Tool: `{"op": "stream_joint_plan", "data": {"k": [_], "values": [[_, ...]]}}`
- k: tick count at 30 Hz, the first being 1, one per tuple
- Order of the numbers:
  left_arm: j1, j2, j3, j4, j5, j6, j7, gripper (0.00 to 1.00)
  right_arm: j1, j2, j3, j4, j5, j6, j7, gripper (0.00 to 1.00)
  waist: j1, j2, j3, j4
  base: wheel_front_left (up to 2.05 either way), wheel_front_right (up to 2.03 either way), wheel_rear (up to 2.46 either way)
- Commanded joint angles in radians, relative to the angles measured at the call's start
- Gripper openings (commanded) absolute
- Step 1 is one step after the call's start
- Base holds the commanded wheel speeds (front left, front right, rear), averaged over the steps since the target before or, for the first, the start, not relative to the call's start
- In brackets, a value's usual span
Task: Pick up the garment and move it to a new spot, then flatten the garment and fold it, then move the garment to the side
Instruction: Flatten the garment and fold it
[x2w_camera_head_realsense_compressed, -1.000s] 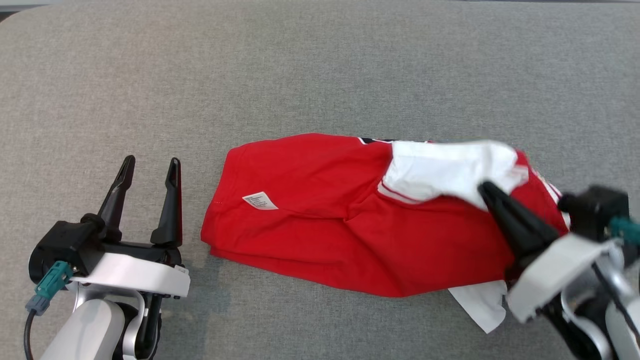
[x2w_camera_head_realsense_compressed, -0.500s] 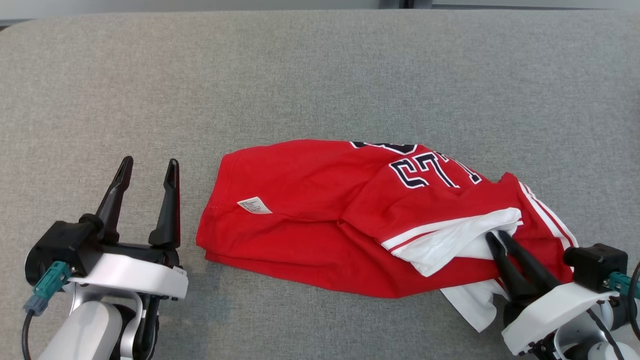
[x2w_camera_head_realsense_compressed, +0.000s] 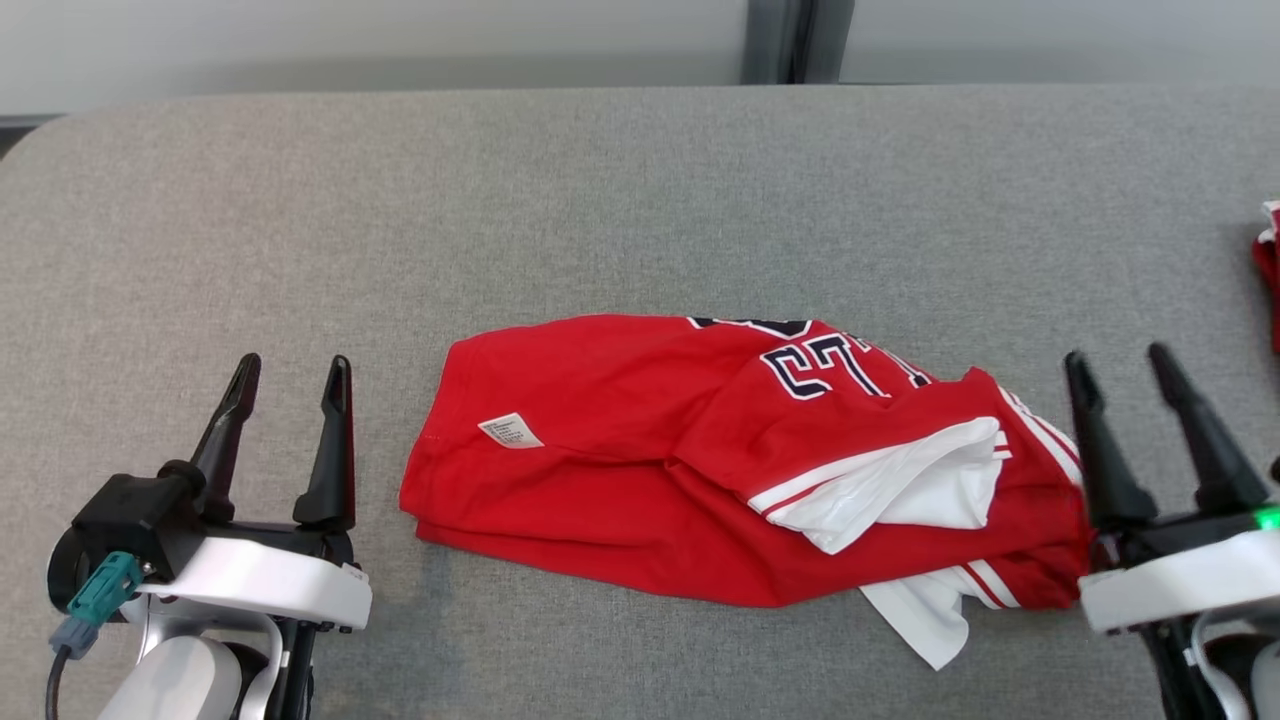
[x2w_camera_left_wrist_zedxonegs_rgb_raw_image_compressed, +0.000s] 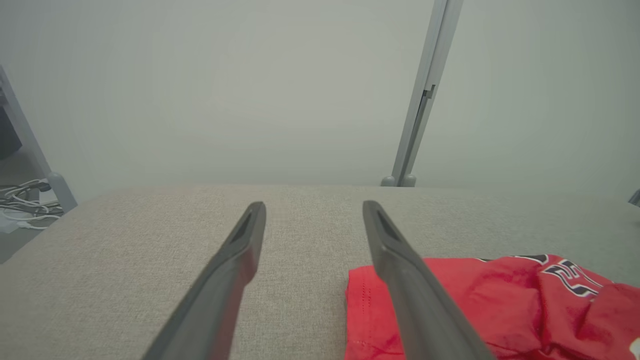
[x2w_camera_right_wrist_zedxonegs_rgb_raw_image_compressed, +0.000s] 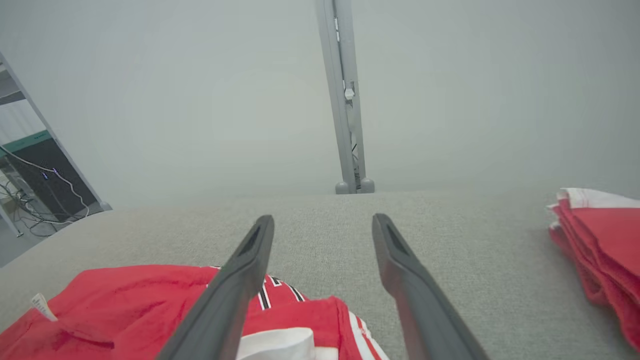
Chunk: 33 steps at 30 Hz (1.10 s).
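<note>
- The garment is a red sports shirt. It lies in the middle of the grey table, bunched into a long, lumpy bundle.
- I think the folding step is in hand. The shirt is doubled over but not neat: a white sleeve pokes out on top, and a white corner sticks out toward the table's near edge.
- The cloth looks thin, soft and floppy, with dark letters, white stripes and a small white label.
- Next, a gripper probably needs to pinch a loose edge, tuck the white bits in and press the bundle flat. Soft cloth slips, so a slow, low grab seems best.
- The right gripper is over the table's near right part, wide open and holding nothing.
- The left gripper is over the table's near left part, also wide open and empty.
- The table top is fuzzy, like felt.
- A pile of red clothes sits at the table's right edge.
</note>
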Motion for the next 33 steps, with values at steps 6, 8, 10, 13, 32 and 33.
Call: {"op": "stream_joint_plan", "data": {"k": [6, 8, 10, 13, 32, 33], "values": [[0.031, 0.011, 0.003, -0.022, -0.006, 0.019, 0.009, 1.00, -0.038, 0.026, -0.061, -0.017, -0.060, 0.000, -0.019, 1.00, 0.0000, 0.0000, -0.048, -0.002, 0.00, 0.00, 0.00], [0.037, 0.012, 0.001, -0.023, -0.006, 0.020, 0.010, 1.00, -0.035, 0.026, -0.064, -0.013, -0.068, 0.000, -0.013, 1.00, 0.0000, 0.0000, -0.052, -0.001, 0.00, 0.00, 0.00], [0.046, 0.010, -0.004, -0.031, -0.007, 0.025, 0.011, 1.00, -0.015, 0.031, -0.074, -0.003, -0.077, 0.000, 0.001, 1.00, 0.0000, 0.0000, -0.057, 0.004, 0.00, 0.00, 0.00], [0.055, 0.008, -0.008, -0.032, -0.009, 0.025, 0.012, 1.00, -0.011, 0.034, -0.076, 0.002, -0.079, 0.000, -0.001, 1.00, 0.0000, 0.0000, -0.058, 0.006, 0.00, 0.00, 0.00], [-0.076, 0.032, -0.062, 0.010, -0.046, -0.067, 0.128, 1.00, -0.039, 0.046, -0.072, -0.012, -0.080, 0.000, 0.019, 1.00, 0.0000, 0.0000, 0.005, -0.006, 0.00, 0.00, 0.00], [-0.089, 0.033, -0.072, 0.028, -0.053, -0.079, 0.152, 1.00, -0.044, 0.047, -0.070, -0.011, -0.080, 0.000, 0.019, 1.00, 0.0000, 0.0000, 0.012, -0.011, 0.00, 0.00, 0.00]]}}
